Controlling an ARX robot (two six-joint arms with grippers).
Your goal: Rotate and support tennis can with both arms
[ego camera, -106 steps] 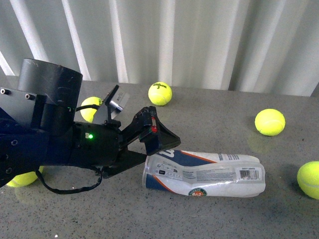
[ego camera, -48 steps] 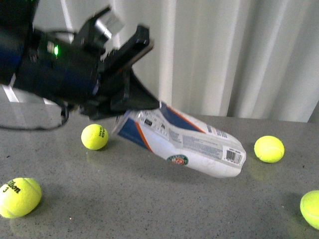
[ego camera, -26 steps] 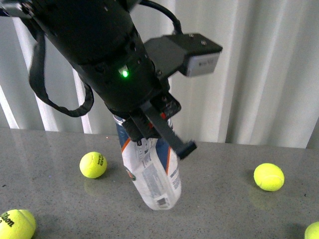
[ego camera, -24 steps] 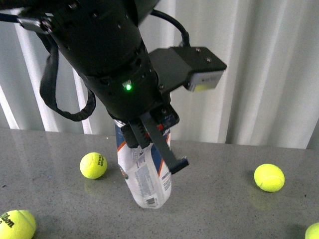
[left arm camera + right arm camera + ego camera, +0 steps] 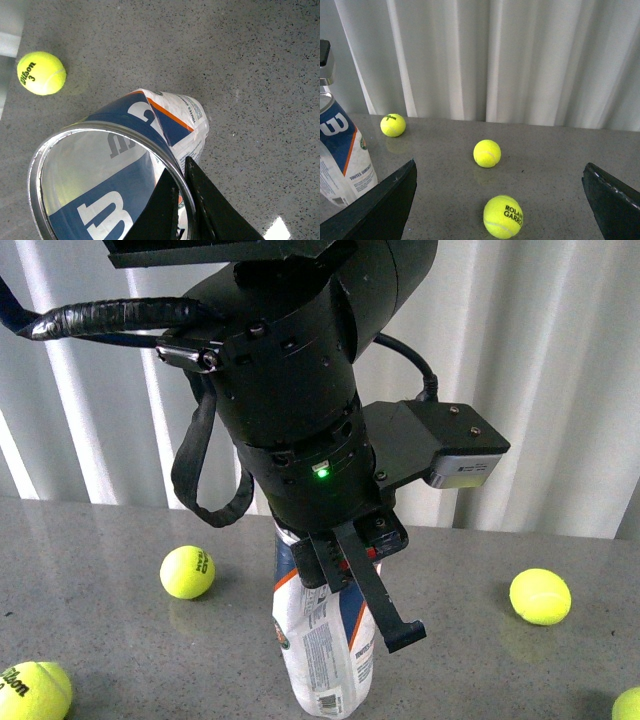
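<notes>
The tennis can (image 5: 325, 650) stands nearly upright on the grey table, base down, its top hidden behind my left arm. My left gripper (image 5: 388, 623) is shut on the can's rim. In the left wrist view the tennis can (image 5: 125, 150) shows its open mouth, and the left gripper (image 5: 181, 170) pinches the metal rim with one finger inside and one outside. My right gripper (image 5: 502, 210) is open and holds nothing, well to one side of the tennis can (image 5: 340, 160). The right arm does not show in the front view.
Yellow tennis balls lie on the table (image 5: 100, 640): one ball (image 5: 187, 571) left of the can, another (image 5: 540, 596) to the right, a third (image 5: 30, 690) near the front left corner. A Roland Garros ball (image 5: 503, 216) lies between the right fingers. A white curtain (image 5: 560, 360) hangs behind.
The can lay on its side; my left gripper lifted its open end and swung it upright. Over the last half second the arm and can shifted slightly right and nearer.
</notes>
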